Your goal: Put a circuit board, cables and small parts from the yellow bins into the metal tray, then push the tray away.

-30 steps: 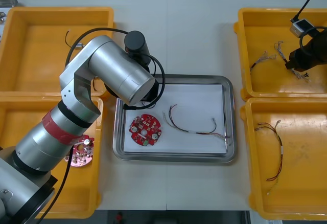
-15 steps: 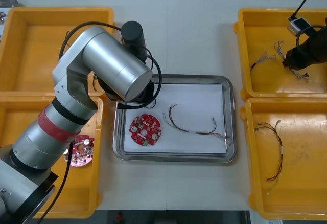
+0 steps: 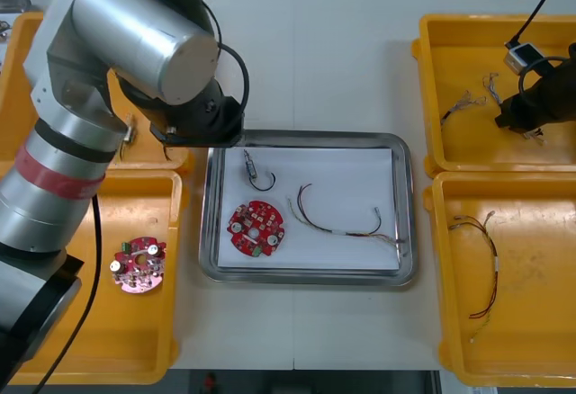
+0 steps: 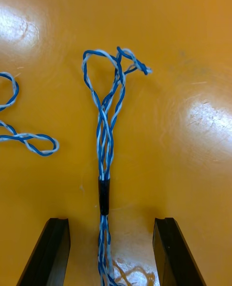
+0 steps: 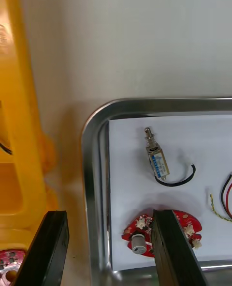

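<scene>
Right gripper [image 4: 111, 222]: empty fingers [image 4: 53, 252] spread astride the twisted blue-and-white cable [image 4: 104, 136], lengthwise between them; left gripper [image 5: 110, 213], spread empty, above shiny metal tray [image 5: 92, 136].

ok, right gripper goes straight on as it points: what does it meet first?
Probably the twisted blue and white cable, lying on the yellow bin floor between the open fingers of the right gripper; distance unclear.

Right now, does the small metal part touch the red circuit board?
Apart: the front view shows bare white tray between small metal part and circuit board.
</scene>
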Robot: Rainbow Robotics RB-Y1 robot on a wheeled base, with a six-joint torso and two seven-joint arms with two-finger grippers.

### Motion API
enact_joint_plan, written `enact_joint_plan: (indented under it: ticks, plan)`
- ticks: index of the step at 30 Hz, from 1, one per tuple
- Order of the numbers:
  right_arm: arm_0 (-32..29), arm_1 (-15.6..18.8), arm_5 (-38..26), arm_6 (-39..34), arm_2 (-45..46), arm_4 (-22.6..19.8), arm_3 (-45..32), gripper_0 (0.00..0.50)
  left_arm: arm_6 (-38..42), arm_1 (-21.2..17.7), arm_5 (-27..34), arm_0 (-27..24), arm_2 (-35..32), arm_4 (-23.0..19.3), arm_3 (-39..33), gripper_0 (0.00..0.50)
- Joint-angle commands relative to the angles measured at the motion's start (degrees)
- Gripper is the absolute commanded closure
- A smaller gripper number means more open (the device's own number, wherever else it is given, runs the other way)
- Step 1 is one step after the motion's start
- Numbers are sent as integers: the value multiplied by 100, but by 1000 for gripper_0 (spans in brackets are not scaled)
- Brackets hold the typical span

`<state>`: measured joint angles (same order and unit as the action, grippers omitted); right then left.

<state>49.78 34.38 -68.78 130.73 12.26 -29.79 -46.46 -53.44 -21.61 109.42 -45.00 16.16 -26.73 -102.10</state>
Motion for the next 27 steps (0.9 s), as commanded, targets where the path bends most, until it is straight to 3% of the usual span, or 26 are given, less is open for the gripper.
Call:
enact_joint_plan:
  ticks: [1, 4, 5, 6, 7, 8, 9, 19, 27]
  plan:
    - [-91, -46, 49, -30, -4, -45, -83, 0, -975, -440, 58, -263, -420, -306, -196, 0]
    - [-91, -46, 49, -48, -48, -45, -83, 13, -1248, -607, 58, -263, -570, -456, -143, 0]
    - [-108, -46, 49, -57, -83, -45, -83, 103, -1388, -677, 58, -272, -623, -499, -91, 0]
    - [-117, -46, 58, -57, -119, -53, -83, 250, -1503, -713, 58, -281, -675, -526, -20, 0]
    - [-126, -46, 49, -66, -119, -71, -83, 341, -1564, -739, 58, -299, -702, -535, 15, 0]
    - [-152, -46, 58, -74, -119, -80, -83, 473, -1714, -783, 58, -316, -754, -543, 111, 0]
    - [-161, -46, 58, -83, -119, -106, -83, 500, -1845, -809, 58, -360, -789, -552, 226, 0]
    - [-126, -2, -39, -30, 31, -133, -171, 500, -2777, -915, -26, -756, -1097, -376, 1386, 0]
    - [-117, 165, -1226, -145, 286, 52, -1340, 500, -3146, -941, -368, -1063, -1132, -209, 2274, 0]
